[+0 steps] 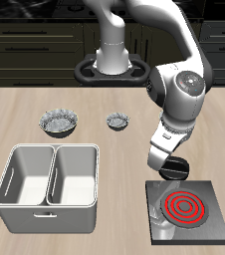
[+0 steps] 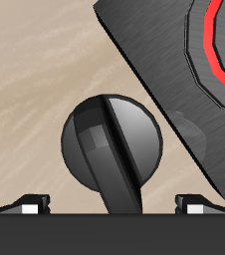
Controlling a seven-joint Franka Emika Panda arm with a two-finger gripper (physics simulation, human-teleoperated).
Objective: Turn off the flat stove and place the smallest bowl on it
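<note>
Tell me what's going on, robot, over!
Gripper open, fingers either side of the stove knob, not closed on it. Flat stove burner glowing red. Smallest bowl sitting farther back on the table. Nothing in the way.

The gripper point(image 1: 170, 175) is largely masked by its own arm in the exterior view, so its jaw gap cannot be judged. The knob point(image 1: 175, 167) is only partly covered there. In the wrist view only the fingertips point(image 2: 30, 205) are seen, and the flat stove point(image 2: 174, 70) is cut off by the frame.
</note>
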